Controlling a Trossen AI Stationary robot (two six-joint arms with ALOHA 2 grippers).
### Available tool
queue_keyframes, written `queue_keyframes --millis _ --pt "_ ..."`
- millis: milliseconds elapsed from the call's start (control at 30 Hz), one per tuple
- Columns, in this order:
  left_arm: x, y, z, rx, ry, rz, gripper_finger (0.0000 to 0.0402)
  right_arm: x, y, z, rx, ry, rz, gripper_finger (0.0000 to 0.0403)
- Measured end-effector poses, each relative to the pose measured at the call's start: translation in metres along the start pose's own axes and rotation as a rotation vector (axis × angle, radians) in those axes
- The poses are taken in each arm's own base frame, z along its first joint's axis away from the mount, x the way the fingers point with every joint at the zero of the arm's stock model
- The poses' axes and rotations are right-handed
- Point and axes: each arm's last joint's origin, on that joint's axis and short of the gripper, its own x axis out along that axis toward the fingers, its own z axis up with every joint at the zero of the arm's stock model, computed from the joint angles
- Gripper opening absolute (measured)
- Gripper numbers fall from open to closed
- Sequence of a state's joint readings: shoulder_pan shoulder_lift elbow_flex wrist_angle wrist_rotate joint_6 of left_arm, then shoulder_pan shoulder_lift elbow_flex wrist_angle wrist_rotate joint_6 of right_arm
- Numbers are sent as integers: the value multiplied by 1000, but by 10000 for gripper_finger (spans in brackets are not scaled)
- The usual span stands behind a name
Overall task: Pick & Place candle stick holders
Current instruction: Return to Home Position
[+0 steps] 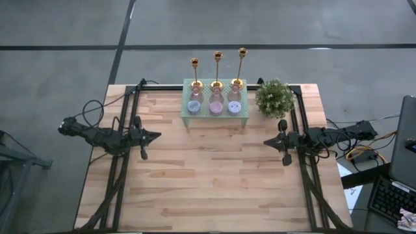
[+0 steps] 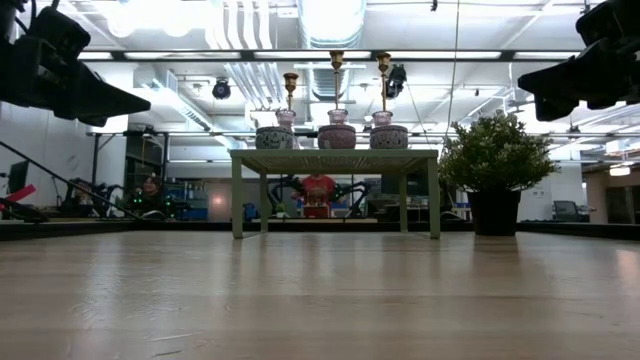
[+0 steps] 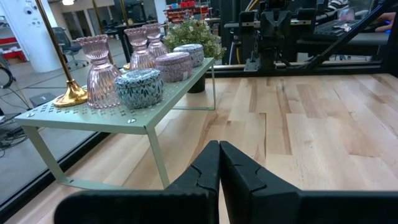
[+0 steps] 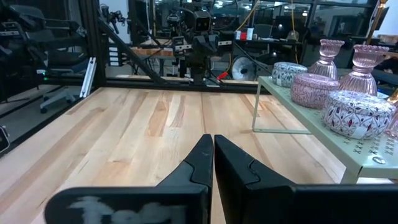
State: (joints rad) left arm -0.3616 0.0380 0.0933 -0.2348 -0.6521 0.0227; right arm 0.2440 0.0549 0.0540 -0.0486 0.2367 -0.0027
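Observation:
Three gold candle stick holders stand upright on their round bases along the far edge of a pale green shelf stand [image 1: 215, 117]: the left one [image 1: 195, 73], the middle one [image 1: 217, 69] and the right one [image 1: 240, 67]. They also show in the low view [image 2: 337, 75]. My left gripper [image 1: 158, 136] hangs shut and empty above the table's left side. My right gripper [image 1: 266, 141] hangs shut and empty above the right side. Both are well clear of the stand.
On the stand, in front of the candlesticks, are three pink glass vases [image 3: 99, 68] and three round patterned tins [image 3: 138, 87]. A potted green plant [image 1: 273, 97] stands right of the stand. The bare wooden table [image 1: 208, 188] lies in front.

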Motion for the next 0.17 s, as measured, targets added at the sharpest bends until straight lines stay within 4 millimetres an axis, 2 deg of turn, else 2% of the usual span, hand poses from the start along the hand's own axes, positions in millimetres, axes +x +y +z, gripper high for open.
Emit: queue_keyframes --millis 167 --pt "0 0 0 0 0 0 14 0 0 0 0 0 0 8"
